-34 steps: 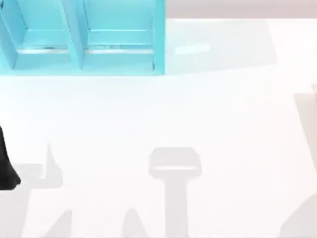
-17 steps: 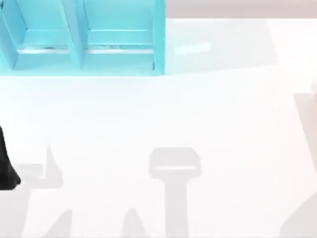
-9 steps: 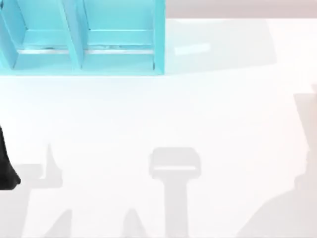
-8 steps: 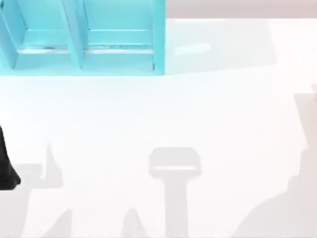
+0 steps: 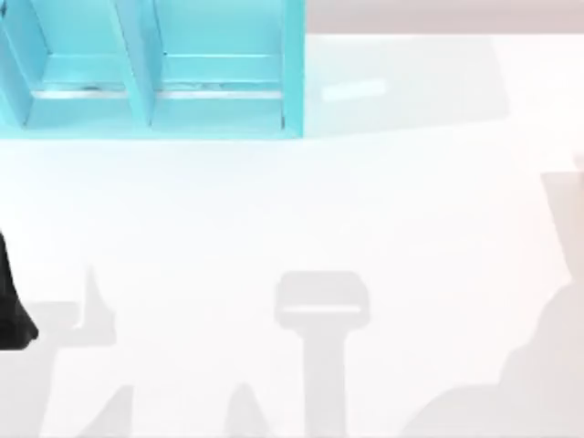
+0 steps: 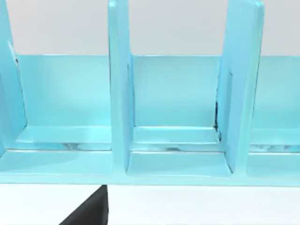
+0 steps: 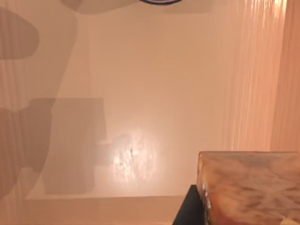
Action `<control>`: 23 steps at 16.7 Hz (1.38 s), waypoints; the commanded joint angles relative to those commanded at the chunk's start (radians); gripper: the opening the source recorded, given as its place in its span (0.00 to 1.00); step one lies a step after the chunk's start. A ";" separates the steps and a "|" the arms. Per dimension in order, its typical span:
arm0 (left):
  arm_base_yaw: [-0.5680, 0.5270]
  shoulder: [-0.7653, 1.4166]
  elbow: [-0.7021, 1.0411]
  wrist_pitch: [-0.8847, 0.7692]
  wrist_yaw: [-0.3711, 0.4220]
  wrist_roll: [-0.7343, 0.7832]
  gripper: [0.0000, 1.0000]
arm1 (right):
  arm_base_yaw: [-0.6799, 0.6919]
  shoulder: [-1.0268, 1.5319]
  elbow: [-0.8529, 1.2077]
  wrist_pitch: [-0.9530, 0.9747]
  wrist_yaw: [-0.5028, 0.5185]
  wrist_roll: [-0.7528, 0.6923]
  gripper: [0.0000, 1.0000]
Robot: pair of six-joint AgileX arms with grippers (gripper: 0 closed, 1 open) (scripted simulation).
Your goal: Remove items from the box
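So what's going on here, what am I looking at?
A two-arm robot sits at a white table. A light blue divided rack stands at the far left of the table, and the compartments facing the left wrist camera look empty. A dark piece of the left arm sits at the table's left edge. The right wrist camera looks along a pale surface with the corner of a brownish wooden-looking block close by. The block appears to be gripped by the right gripper at this moment.

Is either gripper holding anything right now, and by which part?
Yes, the right gripper appears to be. The right wrist view shows an orange-brown block-like thing close to the camera, with a dark finger against its lower left edge. The left wrist view faces the turquoise compartmented box.
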 joint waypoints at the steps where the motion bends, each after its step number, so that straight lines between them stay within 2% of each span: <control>1: 0.000 0.000 0.000 0.000 0.000 0.000 1.00 | 0.005 -0.002 0.000 -0.041 0.009 0.006 0.00; 9: 0.000 0.000 0.000 0.000 0.000 0.000 1.00 | 0.017 -0.001 -0.006 -0.099 0.008 0.021 0.00; 12: 0.000 0.000 0.000 0.000 0.000 0.000 1.00 | 0.083 0.017 0.011 -0.081 0.016 0.083 0.00; 15: 0.000 0.000 0.000 0.000 0.000 0.000 1.00 | 0.245 0.046 0.026 -0.029 0.022 0.237 0.00; 20: 0.000 0.000 0.000 0.000 0.000 0.000 1.00 | 0.636 0.118 0.008 0.089 0.020 0.580 0.00; 23: 0.000 0.000 0.000 0.000 0.000 0.000 1.00 | 0.782 0.174 -0.017 0.147 0.014 0.733 0.00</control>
